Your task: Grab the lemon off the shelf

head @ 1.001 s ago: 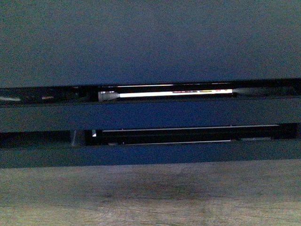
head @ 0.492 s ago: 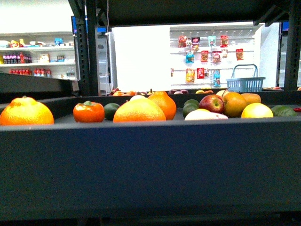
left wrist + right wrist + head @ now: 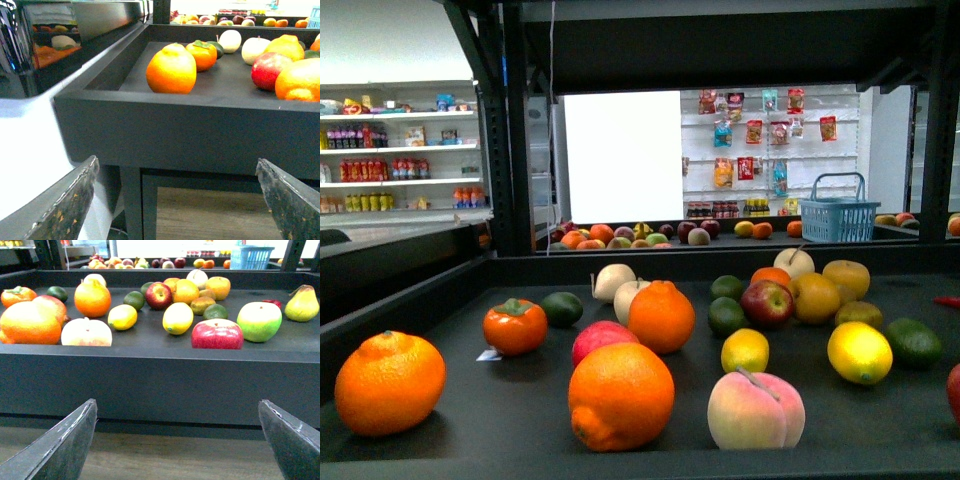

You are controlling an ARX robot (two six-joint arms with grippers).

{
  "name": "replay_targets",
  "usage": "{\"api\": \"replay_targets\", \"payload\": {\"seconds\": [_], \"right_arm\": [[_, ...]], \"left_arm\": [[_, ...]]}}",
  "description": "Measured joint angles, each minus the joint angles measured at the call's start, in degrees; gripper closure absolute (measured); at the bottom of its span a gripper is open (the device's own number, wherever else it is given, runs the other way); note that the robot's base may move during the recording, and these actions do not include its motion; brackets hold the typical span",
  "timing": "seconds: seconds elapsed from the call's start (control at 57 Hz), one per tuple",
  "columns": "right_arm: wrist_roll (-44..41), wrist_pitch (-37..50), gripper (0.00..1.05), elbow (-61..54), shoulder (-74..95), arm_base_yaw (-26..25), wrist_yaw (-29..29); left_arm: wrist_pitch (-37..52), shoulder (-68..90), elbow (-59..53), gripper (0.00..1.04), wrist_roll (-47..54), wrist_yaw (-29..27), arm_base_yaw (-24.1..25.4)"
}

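Lemon (image 3: pixel 860 352) sits right-of-centre on shelf (image 3: pixel 520 420), dead ahead of my right pincer (image 3: pixel 176 410), beyond its front lip, long axis roughly toward me. Right pincer spread wide, empty; left pincer (image 3: pixel 176 161) likewise, farther off.

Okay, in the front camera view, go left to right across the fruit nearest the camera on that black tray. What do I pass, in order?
knobbly orange → persimmon → round orange → peach → lemon
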Motion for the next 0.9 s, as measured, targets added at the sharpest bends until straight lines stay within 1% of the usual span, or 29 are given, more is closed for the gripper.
{"api": "replay_targets", "payload": {"seconds": [0.895], "right_arm": [[0.0, 0.0, 0.07, 0.0, 0.0, 0.0, 0.0]], "left_arm": [[0.0, 0.0, 0.0, 0.08, 0.0, 0.0, 0.0]]}}
